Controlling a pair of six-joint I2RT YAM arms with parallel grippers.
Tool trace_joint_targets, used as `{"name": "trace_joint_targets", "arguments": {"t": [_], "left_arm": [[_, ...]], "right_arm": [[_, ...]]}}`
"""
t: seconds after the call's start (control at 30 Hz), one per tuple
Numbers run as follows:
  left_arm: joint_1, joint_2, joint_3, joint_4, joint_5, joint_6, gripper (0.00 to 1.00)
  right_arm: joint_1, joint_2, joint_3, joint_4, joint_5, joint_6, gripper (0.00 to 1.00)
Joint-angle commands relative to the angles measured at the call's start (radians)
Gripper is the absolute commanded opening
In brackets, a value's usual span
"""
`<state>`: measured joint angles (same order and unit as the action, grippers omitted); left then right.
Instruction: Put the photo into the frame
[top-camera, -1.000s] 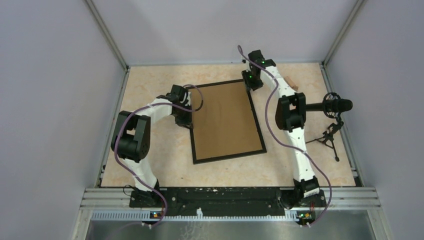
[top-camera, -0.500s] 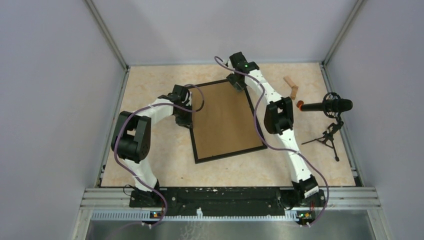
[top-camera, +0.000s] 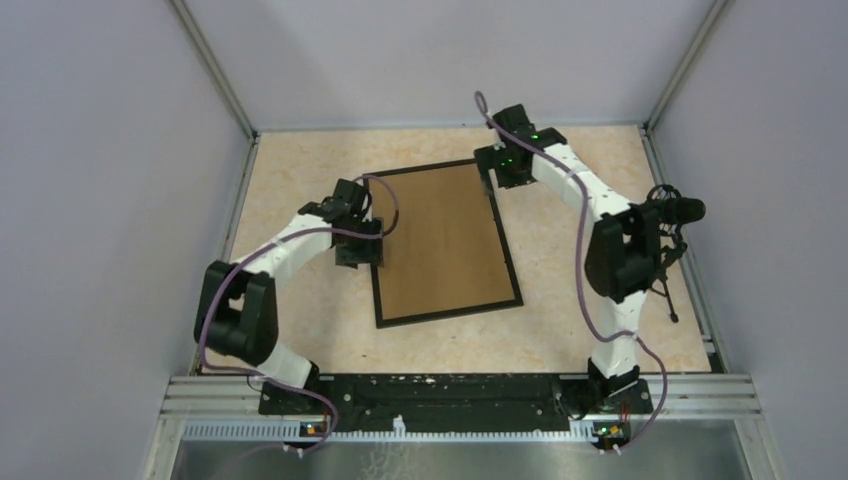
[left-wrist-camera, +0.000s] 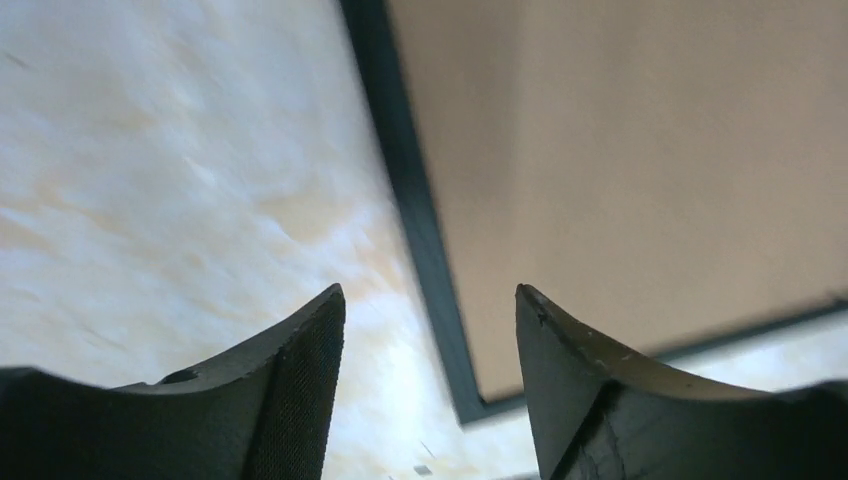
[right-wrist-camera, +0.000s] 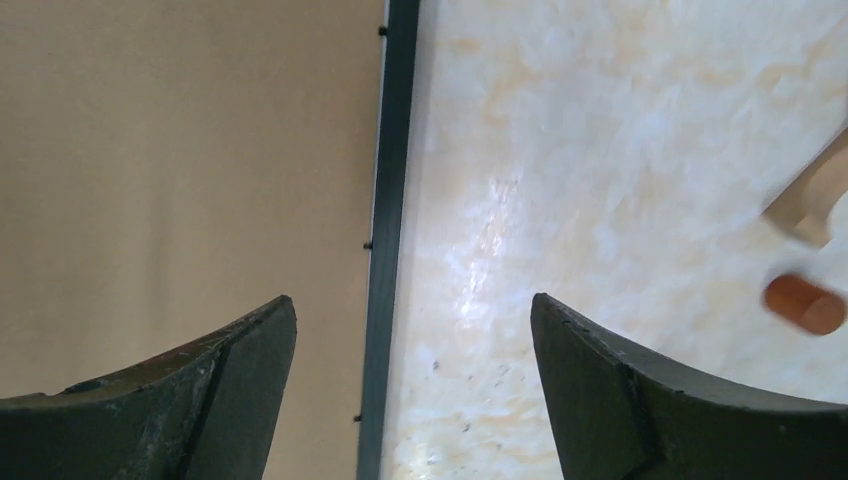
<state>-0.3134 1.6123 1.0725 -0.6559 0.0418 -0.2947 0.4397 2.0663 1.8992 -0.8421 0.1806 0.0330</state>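
Counts from my remote station: one frame (top-camera: 440, 245), two arms, two end effectors, one microphone (top-camera: 675, 210) on one small tripod (top-camera: 655, 275).

The frame lies flat near the middle of the pale marbled surface (top-camera: 300, 180), turned slightly off square to the surface's edges. It is a large rectangle with a thin black rim, and only its plain brown back board faces up. In the right wrist view I count three small dark tabs along the inner side of the black rim (right-wrist-camera: 390, 150).

The left end effector (top-camera: 360, 252) sits at the frame's left long edge. In the left wrist view its fingers (left-wrist-camera: 300, 380) are spread, with nothing between them. The black rim (left-wrist-camera: 410, 200) runs down between them to a corner of the frame. I cannot tell whether they touch it.

The right end effector (top-camera: 505, 168) is at the frame's far right corner. Its fingers (right-wrist-camera: 230, 380) are spread wide and hold nothing, with the rim passing between them in its wrist view.

At the right margin of that view I see one pale wooden piece (right-wrist-camera: 815, 195) and one orange round tip (right-wrist-camera: 805, 305), both blurred.
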Motion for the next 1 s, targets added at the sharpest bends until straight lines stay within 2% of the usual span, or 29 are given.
{"name": "trace_joint_targets", "arguments": {"t": [0.0, 0.07, 0.17, 0.23, 0.43, 0.57, 0.67, 0.8, 0.97], "left_arm": [[-0.101, -0.204, -0.096, -0.055, 0.216, -0.175, 0.72], [-0.191, -0.275, -0.174, 0.007, 0.303, -0.310, 0.76], [-0.288, -0.366, -0.333, 0.198, 0.437, -0.575, 0.76], [-0.356, -0.414, -0.428, 0.324, 0.434, -0.771, 0.75], [-0.468, -0.407, -0.558, 0.529, 0.377, -1.040, 0.80], [-0.489, -0.383, -0.595, 0.551, 0.287, -1.150, 0.77], [-0.489, -0.389, -0.621, 0.543, 0.190, -1.194, 0.75], [-0.481, -0.383, -0.616, 0.500, 0.082, -1.221, 0.74], [-0.409, -0.349, -0.645, 0.539, 0.102, -1.222, 0.74]], "right_arm": [[-0.070, -0.166, -0.277, 0.197, -0.243, 0.251, 0.84], [-0.083, -0.202, -0.381, 0.243, -0.278, 0.275, 0.80], [-0.084, -0.227, -0.503, 0.289, -0.284, 0.283, 0.74], [-0.084, -0.241, -0.578, 0.331, -0.285, 0.284, 0.71], [-0.083, -0.264, -0.743, 0.421, -0.285, 0.296, 0.61], [-0.080, -0.282, -0.825, 0.455, -0.277, 0.311, 0.48], [-0.054, -0.299, -0.877, 0.451, -0.209, 0.317, 0.42], [-0.016, -0.329, -0.947, 0.411, -0.101, 0.341, 0.26], [0.036, -0.456, -1.099, 0.425, -0.150, 0.446, 0.15]]}}
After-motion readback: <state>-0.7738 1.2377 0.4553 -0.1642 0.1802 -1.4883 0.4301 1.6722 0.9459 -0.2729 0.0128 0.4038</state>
